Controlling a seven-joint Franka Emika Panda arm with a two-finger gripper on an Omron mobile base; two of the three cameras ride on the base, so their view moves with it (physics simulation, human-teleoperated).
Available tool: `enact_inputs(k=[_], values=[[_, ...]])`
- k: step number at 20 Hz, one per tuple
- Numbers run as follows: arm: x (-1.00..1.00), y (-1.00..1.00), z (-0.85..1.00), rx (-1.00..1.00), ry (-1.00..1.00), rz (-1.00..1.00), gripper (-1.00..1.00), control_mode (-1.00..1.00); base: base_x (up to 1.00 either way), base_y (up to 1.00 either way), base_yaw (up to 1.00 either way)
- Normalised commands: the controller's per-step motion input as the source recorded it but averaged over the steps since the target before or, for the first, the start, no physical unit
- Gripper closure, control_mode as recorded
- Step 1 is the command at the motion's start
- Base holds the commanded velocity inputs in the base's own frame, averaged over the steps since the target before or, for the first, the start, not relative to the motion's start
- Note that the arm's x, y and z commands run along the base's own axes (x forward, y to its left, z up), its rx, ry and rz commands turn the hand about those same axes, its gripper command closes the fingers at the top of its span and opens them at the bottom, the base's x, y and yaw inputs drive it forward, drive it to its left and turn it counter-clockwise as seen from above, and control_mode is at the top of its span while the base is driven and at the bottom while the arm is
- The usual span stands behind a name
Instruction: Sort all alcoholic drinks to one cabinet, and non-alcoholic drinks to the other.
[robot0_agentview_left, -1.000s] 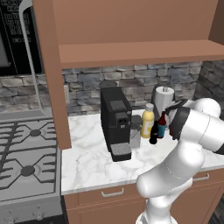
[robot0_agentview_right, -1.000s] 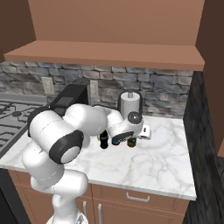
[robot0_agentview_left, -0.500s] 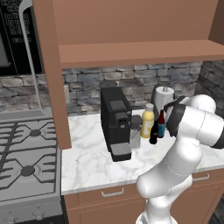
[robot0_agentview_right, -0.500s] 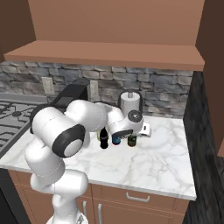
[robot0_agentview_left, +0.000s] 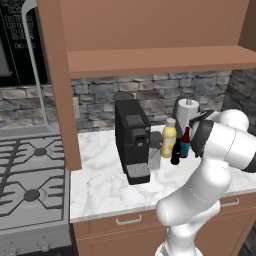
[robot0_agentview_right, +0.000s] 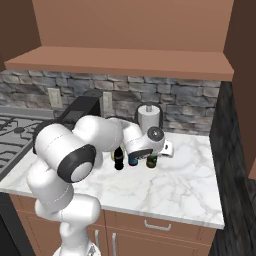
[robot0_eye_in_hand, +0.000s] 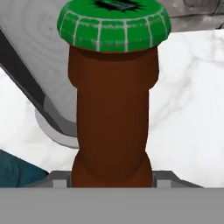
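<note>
The brown bottle (robot0_eye_in_hand: 111, 113) with a green cap stands upright on the marble counter, very close in the hand view. My gripper (robot0_eye_in_hand: 111, 179) is shut on its lower neck, a grey finger tight against each side. From the right base view, the gripper (robot0_agentview_right: 152, 151) sits over the brown bottle (robot0_agentview_right: 151, 161), with the blue bottle (robot0_agentview_right: 133, 160) and the black cola bottle (robot0_agentview_right: 118, 159) to its left. The yellow bottle (robot0_agentview_left: 169, 141), the blue red-necked bottle (robot0_agentview_left: 185, 142) and the cola bottle (robot0_agentview_left: 175, 155) cluster beside my forearm. An open wall cabinet shelf (robot0_agentview_left: 150, 60) hangs above.
A black coffee machine (robot0_agentview_left: 132, 140) stands left of the bottles, and a paper towel roll (robot0_agentview_right: 149, 117) is against the stone wall behind them. An open cabinet door (robot0_agentview_left: 57, 85) hangs at the counter's left end. The stove (robot0_agentview_left: 30, 180) lies further left.
The jaws have come in from wide open onto the brown bottle's neck. The hand has barely shifted; the bottles stay where they were.
</note>
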Motion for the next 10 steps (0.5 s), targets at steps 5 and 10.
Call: enact_inputs(k=[5,10], values=[[-0.60,0.00,0.75,0.00,-0.03,0.00,1.00,-1.00,0.00,0.00,0.00],[-0.81,0.04,1.00,-0.01,-0.04,0.00,1.00,-1.00,0.00,0.00,0.00]])
